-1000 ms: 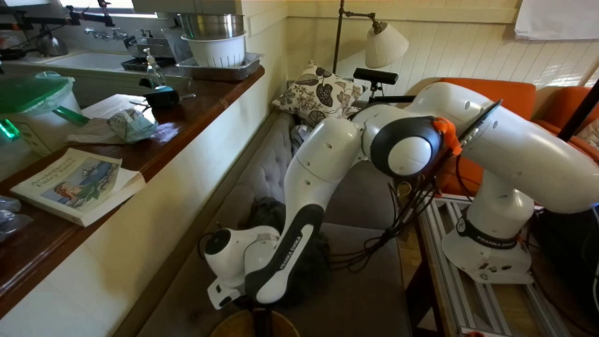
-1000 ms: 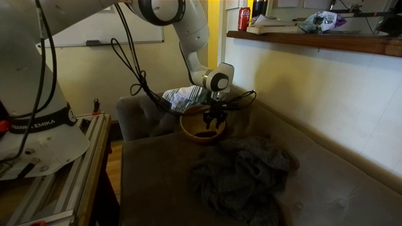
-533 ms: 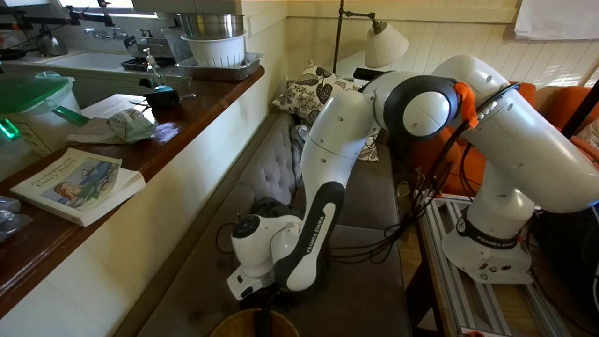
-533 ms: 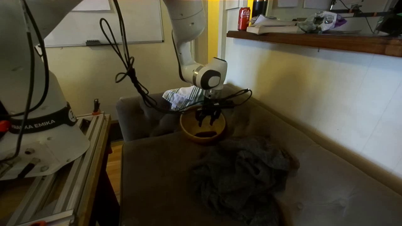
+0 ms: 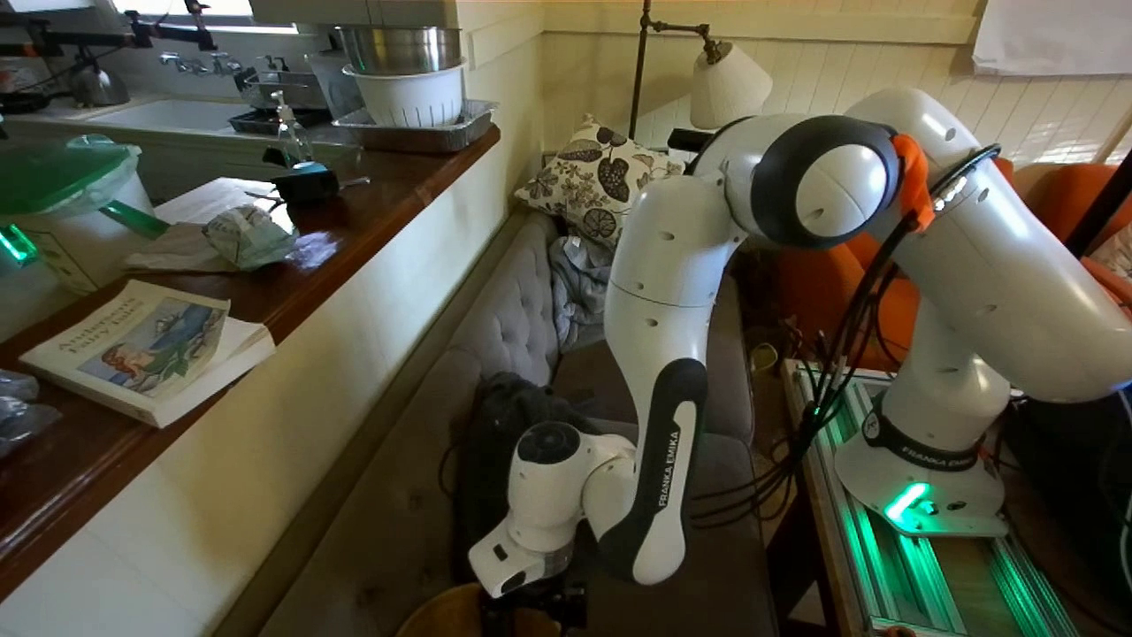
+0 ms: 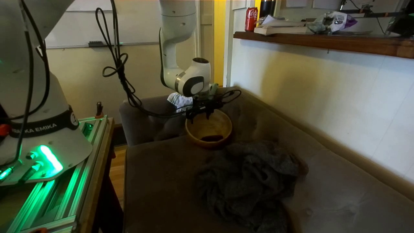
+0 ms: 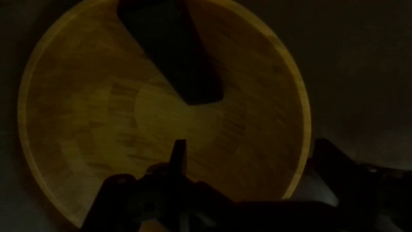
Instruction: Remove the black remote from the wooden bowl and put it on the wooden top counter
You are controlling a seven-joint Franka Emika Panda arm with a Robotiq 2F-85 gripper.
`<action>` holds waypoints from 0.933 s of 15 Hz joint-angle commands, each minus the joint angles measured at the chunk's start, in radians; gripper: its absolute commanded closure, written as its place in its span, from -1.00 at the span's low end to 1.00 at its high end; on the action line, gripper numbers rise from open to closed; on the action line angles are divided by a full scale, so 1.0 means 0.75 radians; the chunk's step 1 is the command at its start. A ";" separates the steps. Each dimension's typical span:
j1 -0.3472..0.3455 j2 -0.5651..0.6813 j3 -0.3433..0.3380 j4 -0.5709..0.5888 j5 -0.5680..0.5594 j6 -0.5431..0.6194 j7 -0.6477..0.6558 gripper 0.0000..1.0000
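Note:
The black remote lies slanting inside the wooden bowl, one end over the lighter bottom, the other running up past the top of the wrist view. In an exterior view the remote is a dark bar low in the bowl. My gripper hangs over the bowl with its fingers wide apart and nothing between them. One finger is above the bowl's inside, the other past its rim. An exterior view shows the gripper at the bowl's far side, apart from the remote. The wooden top counter runs along the wall.
The bowl sits on a grey sofa, beside a heap of dark grey fabric. On the counter are a book, a crumpled bag and a red can. A striped cloth lies behind the bowl.
The hand has shifted toward the robot's base side, and its fingers have spread further apart. A green light has come on at the base. The remote and bowl have not moved.

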 commanded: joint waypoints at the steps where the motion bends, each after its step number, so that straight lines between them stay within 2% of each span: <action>1: 0.205 -0.059 -0.129 0.029 -0.019 0.041 0.202 -1.00; 2: 0.295 -0.064 -0.207 0.076 0.004 -0.017 0.295 -1.00; 3: 0.134 -0.017 -0.081 0.041 -0.063 0.027 0.204 -1.00; 6: 0.278 -0.024 -0.190 0.098 -0.063 -0.010 0.346 -1.00; 7: 0.268 0.000 -0.168 0.143 -0.077 -0.058 0.333 -1.00; 11: 0.327 0.075 -0.197 0.329 -0.129 -0.320 0.330 -1.00; 14: 0.374 0.150 -0.212 0.493 -0.162 -0.445 0.342 -1.00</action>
